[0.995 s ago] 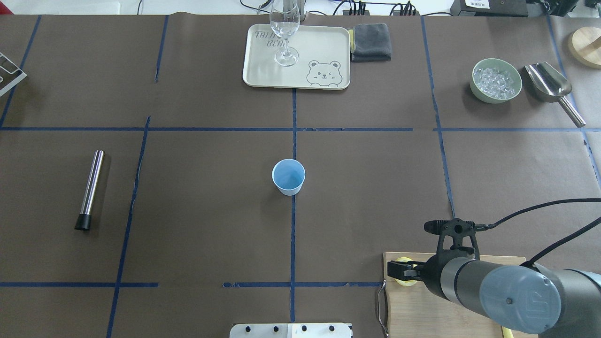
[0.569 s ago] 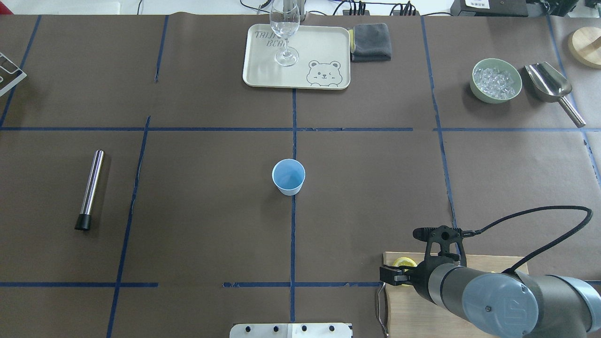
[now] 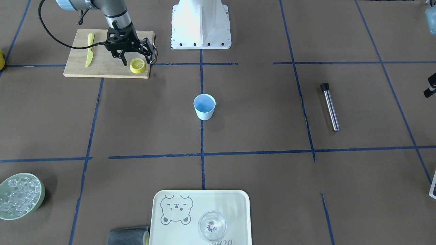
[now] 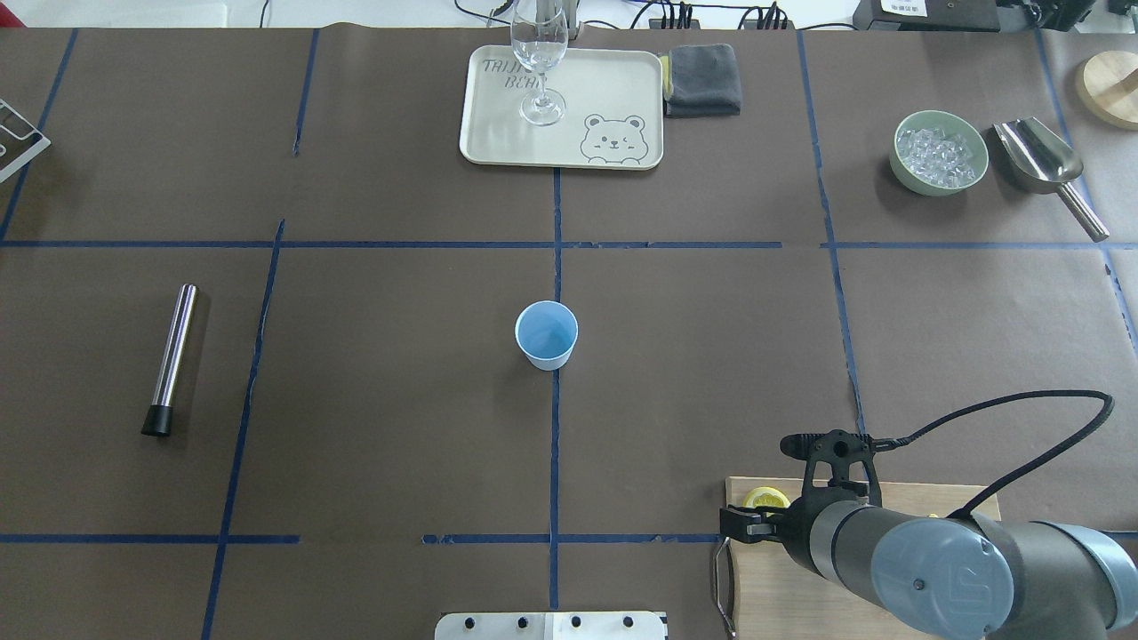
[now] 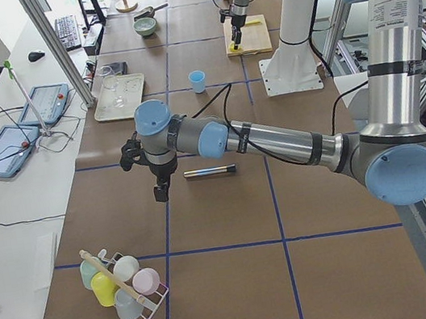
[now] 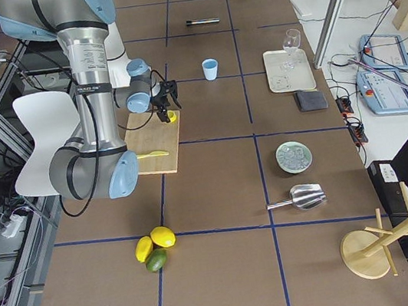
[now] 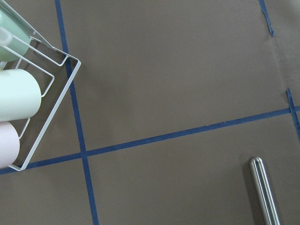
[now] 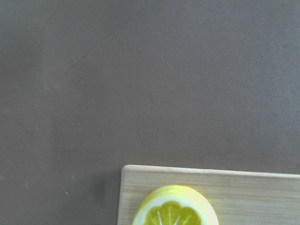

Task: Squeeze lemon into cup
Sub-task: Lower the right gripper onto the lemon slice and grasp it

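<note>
The lemon (image 3: 137, 65), a yellow slice with its cut face up, lies on the corner of the wooden cutting board (image 3: 102, 66). It also shows in the overhead view (image 4: 766, 498) and at the bottom of the right wrist view (image 8: 174, 212). My right gripper (image 3: 137, 58) hangs open just above it, one finger on each side, holding nothing. The pale blue cup (image 3: 204, 106) stands upright at the table's centre (image 4: 546, 333), well away from the gripper. My left gripper (image 5: 161, 189) shows only in the exterior left view, near the metal tube; it is open and holds nothing.
A yellow knife (image 3: 89, 49) lies on the board. A metal tube (image 4: 173, 356) lies at the left. A tray (image 4: 622, 89) with a clear glass (image 4: 539, 62), a grey cloth (image 4: 702, 80), a green bowl of ice (image 4: 939, 151) and a scoop (image 4: 1040, 160) line the far side.
My right arm has lowered a little. The lemon and the cup have not moved.
</note>
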Controlling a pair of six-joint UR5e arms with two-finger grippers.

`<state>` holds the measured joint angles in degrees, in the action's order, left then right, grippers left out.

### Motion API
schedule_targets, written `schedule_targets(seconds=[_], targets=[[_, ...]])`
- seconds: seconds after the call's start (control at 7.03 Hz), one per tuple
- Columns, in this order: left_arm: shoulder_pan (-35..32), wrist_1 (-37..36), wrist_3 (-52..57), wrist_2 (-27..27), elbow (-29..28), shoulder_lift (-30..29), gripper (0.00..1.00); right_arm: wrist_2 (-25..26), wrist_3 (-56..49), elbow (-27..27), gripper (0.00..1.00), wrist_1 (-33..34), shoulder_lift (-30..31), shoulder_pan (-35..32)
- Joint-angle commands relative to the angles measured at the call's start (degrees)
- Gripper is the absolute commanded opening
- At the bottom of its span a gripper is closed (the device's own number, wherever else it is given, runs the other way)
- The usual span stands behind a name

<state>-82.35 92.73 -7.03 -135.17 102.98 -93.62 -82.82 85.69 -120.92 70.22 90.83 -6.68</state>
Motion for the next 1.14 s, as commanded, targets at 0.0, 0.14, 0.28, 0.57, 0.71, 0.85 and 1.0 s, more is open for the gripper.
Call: schedule_targets(seconds=[0.0,0.14,0.28,0.57,0.71,0.85,1.0], targets=[[0.0,0.0,0.0,0.0,-0.1,0.0,1.0,-0.2,-0.3,0.2,1.0,0.2,-0.1,0.0],[0.0,0.0,0.0,0.0,-0.1,0.0,1.0,-0.2,-0.3,0.2,1.0,0.2,-0.2,0.0],[0.0,0.0,0.0,0.0,-0.3,0.0,1.0,-0.2,-0.4,0.2,1.0,0.2,-0.1,-0.1],[-0.1,0.0,0.0,0.0,-0.3,0.0,1.0,-0.2,-0.5,0.4,1.0,0.3,-0.1,-0.8],[0.0,0.0,0.0,0.0,-0.2,0.0,1.0,-0.2,-0.8,0.4,1.0,0.4,-0.1,-1.2],[-0.1,0.0,0.0,0.0,-0.2,0.0,1.0,-0.2,-0.7,0.5,1.0,0.4,-0.1,-1.2],[0.0,0.0,0.0,0.0,-0.4,0.0,1.0,-0.2,-0.7,1.0,1.0,0.4,-0.3,-1.1]])
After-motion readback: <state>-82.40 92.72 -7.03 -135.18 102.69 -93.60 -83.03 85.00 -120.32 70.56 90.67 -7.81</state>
